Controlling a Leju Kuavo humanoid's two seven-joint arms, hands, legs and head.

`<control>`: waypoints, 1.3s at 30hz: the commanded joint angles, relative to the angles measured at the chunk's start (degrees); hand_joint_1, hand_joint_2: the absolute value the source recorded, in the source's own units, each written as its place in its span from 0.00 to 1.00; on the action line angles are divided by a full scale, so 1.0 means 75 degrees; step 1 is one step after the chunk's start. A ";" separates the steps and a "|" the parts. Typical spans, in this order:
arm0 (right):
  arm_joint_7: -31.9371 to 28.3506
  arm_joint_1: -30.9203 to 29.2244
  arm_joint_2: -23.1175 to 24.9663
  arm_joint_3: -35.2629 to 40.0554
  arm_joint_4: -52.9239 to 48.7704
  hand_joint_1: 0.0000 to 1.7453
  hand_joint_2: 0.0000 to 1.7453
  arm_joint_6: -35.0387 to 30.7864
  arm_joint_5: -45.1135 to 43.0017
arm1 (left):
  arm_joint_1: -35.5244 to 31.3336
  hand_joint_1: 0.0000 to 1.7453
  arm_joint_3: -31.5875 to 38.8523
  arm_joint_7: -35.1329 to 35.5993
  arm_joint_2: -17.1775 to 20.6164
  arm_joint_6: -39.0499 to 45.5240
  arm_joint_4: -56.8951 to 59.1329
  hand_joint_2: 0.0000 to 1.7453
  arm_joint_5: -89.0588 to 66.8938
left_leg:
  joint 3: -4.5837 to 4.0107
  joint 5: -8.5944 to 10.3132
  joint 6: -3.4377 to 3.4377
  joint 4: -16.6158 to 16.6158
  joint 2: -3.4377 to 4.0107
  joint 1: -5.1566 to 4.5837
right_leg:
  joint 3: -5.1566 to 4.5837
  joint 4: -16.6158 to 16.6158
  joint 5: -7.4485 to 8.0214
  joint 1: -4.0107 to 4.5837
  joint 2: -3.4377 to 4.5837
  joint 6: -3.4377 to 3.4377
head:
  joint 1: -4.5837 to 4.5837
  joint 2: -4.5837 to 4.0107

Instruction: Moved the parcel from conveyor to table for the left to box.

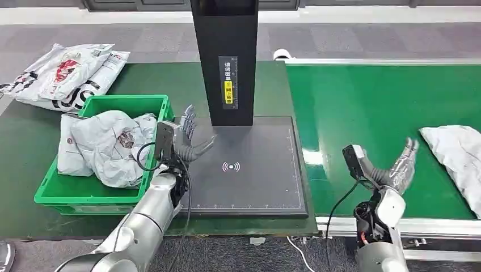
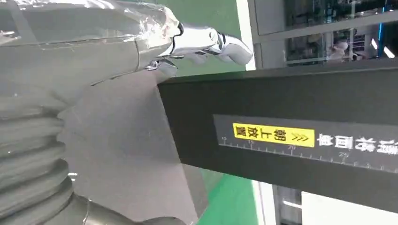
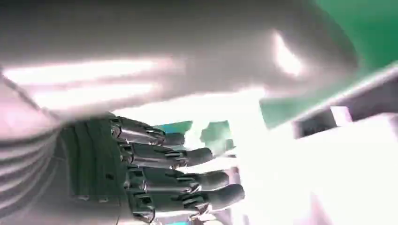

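Your parcel point(image 1: 456, 161) lies on the green belt point(image 1: 374, 107), just beside your right hand point(image 1: 401, 167), whose fingers point(image 3: 187, 157) are spread and holding nothing. Nothing's moved yet: the dark pad point(image 1: 249, 170) on the counter point(image 1: 170, 79) waits bare. Your left hand point(image 1: 190, 139) hovers at the pad's edge, fingers apart, with the black post point(image 1: 230, 56) close and the green bin point(image 1: 102, 187) alongside.

The head view is evenly and brightly lit from overhead, and a pale glare patch is seen on the green conveyor belt point(image 1: 313, 157) beside the dark scanner pad point(image 1: 249, 170). The left wrist view is rendered soft at close range. The right wrist view is heavily blurred and overexposed, with white blown-out areas around the right hand point(image 3: 155, 173).
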 commanded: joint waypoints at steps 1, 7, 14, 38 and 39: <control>0.2549 0.0042 -0.1584 0.2469 0.1740 0.00 1.00 0.0029 0.0017 | -0.0037 0.00 -0.0709 0.0332 0.0140 0.0623 0.0543 1.00 -0.0089 | 0.0025 0.0000 0.0005 -0.0016 -0.0016 0.0007 | 0.0041 -0.0027 -0.0001 0.0009 -0.0029 -0.0002 | 0.0003 -0.0003; 0.3511 -0.0150 -0.1937 0.3104 0.2803 0.00 1.00 0.0029 0.0017 | 0.0104 0.00 -0.0626 0.0607 0.0233 0.0657 0.0559 1.00 -0.0019 | 0.0021 -0.0006 0.0005 -0.0013 0.0007 0.0005 | 0.0029 -0.0019 0.0000 0.0002 -0.0005 -0.0005 | 0.0000 -0.0003; 0.3511 -0.0150 -0.1937 0.3104 0.2803 0.00 1.00 0.0029 0.0017 | 0.0104 0.00 -0.0626 0.0607 0.0233 0.0657 0.0559 1.00 -0.0019 | 0.0029 -0.0010 0.0009 -0.0018 0.0013 0.0004 | 0.0036 -0.0023 -0.0001 0.0002 0.0002 -0.0003 | 0.0003 0.0000; 0.3951 -0.0380 -0.1951 0.3543 0.3466 0.00 1.00 0.0072 0.0017 | 0.0488 0.00 -0.0976 0.0497 0.0130 0.1616 0.0341 1.00 -0.0493 | 0.0004 -0.0004 0.0008 -0.0006 0.0006 0.0000 | 0.0011 -0.0006 -0.0001 -0.0003 -0.0002 0.0000 | 0.0003 0.0000; 0.3951 -0.0380 -0.1951 0.3543 0.3466 0.00 1.00 0.0072 0.0017 | 0.0488 0.00 -0.0976 0.0497 0.0130 0.1616 0.0341 1.00 -0.0493 | 0.0000 -0.0004 0.0008 -0.0004 0.0004 0.0001 | 0.0008 -0.0005 -0.0001 -0.0003 -0.0003 0.0000 | 0.0000 0.0000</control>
